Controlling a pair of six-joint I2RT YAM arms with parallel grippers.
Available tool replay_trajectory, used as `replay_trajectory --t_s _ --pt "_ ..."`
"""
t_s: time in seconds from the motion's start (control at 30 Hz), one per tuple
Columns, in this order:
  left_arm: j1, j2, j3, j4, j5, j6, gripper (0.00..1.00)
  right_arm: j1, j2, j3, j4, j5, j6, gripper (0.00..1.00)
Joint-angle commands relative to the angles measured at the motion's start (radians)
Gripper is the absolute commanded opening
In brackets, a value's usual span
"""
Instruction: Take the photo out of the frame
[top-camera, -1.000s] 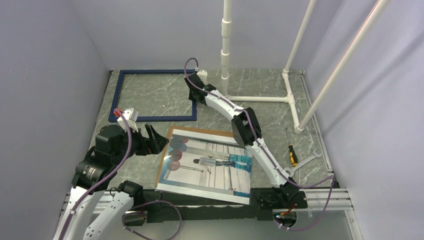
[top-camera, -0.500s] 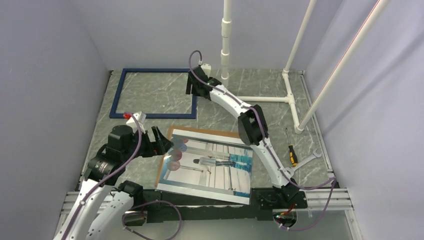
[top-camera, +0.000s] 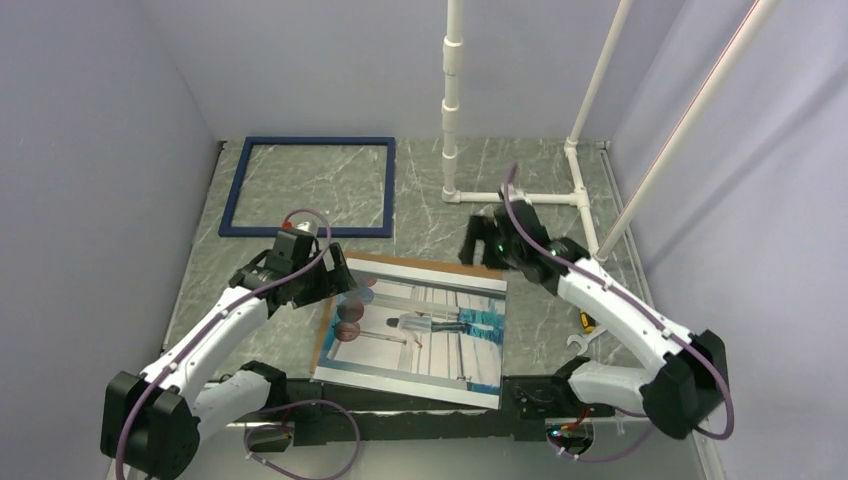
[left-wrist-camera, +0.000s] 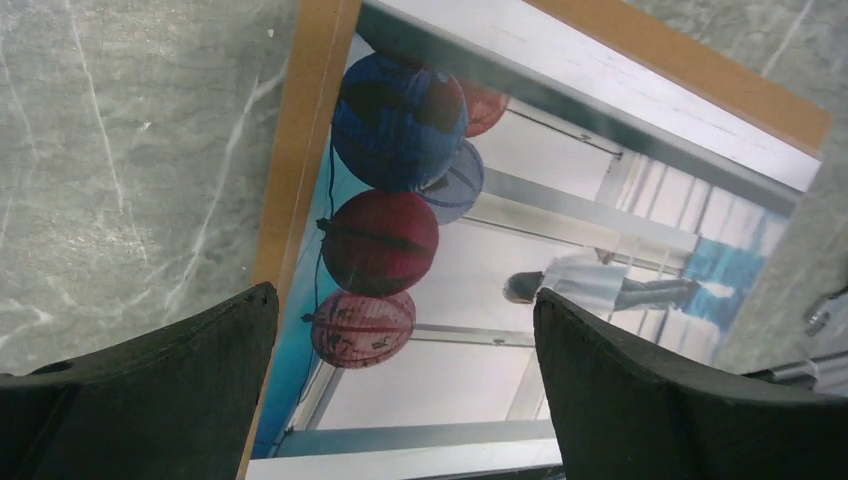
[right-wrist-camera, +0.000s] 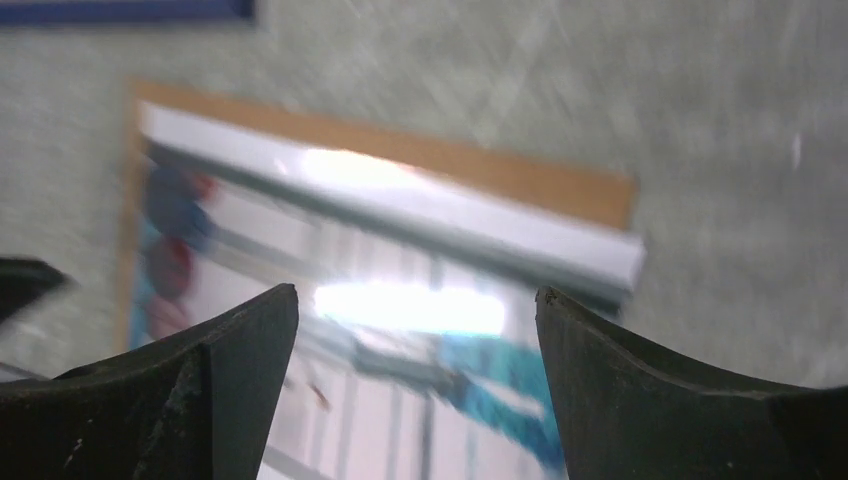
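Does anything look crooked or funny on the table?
Yes. The photo lies crooked on the brown board under it, so board peeks out at two sides. The frame sits apart, straight and empty.

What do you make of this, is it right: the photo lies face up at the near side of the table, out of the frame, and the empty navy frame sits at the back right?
One point is wrong. The empty navy frame sits at the back left of the table, not the back right, as the top external view shows. The rest holds: the photo lies face up at the near side, out of the frame.
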Motion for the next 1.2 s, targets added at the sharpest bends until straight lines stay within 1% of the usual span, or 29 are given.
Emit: replay_trajectory --t_s 0.0,0.1,0.17,0.23,0.37,0.43,0.67,0.73,0.9,1.0,1.17 --pt "-0.04 0.035 -0.01 0.081 -0.131 -0.047 0.99 -0.045 -0.166 -0.29 -0.07 -0.069 0.121 0.9" --pt "-0.073 0.07 -0.015 0.098 -0.196 -0.055 0.99 -0.064 -0.285 -0.41 -0.082 -0.064 0.189 0.91" --pt "-0.084 0.091 -0.028 0.118 -0.222 -0.053 0.99 -0.079 -0.324 -0.454 -0.095 -0.053 0.213 0.91" --pt "-0.086 0.106 -0.045 0.137 -0.218 -0.045 0.99 -0.086 -0.338 -0.481 -0.086 -0.053 0.227 0.91" --pt "-0.084 0.091 -0.099 0.207 -0.207 -0.021 0.99 -0.088 -0.294 -0.525 -0.032 -0.094 0.227 0.91" --pt "-0.073 0.095 -0.107 0.214 -0.199 -0.008 0.99 -0.089 -0.255 -0.532 -0.021 -0.105 0.224 0.91" --pt "-0.024 0.166 -0.111 0.238 -0.125 0.043 0.99 -0.089 -0.226 -0.571 0.028 -0.113 0.204 0.9" --pt "-0.014 0.176 -0.124 0.257 -0.105 0.057 0.99 -0.089 -0.203 -0.582 0.054 -0.151 0.198 0.9" --pt "-0.008 0.221 -0.149 0.317 -0.011 0.051 1.0 -0.088 -0.151 -0.602 0.116 -0.173 0.2 0.89" --pt "-0.008 0.252 -0.154 0.323 0.004 0.042 0.99 -0.09 -0.126 -0.596 0.139 -0.169 0.193 0.89" --pt "-0.008 0.26 -0.191 0.371 0.033 0.021 0.99 -0.091 -0.088 -0.56 0.165 -0.158 0.181 0.89"
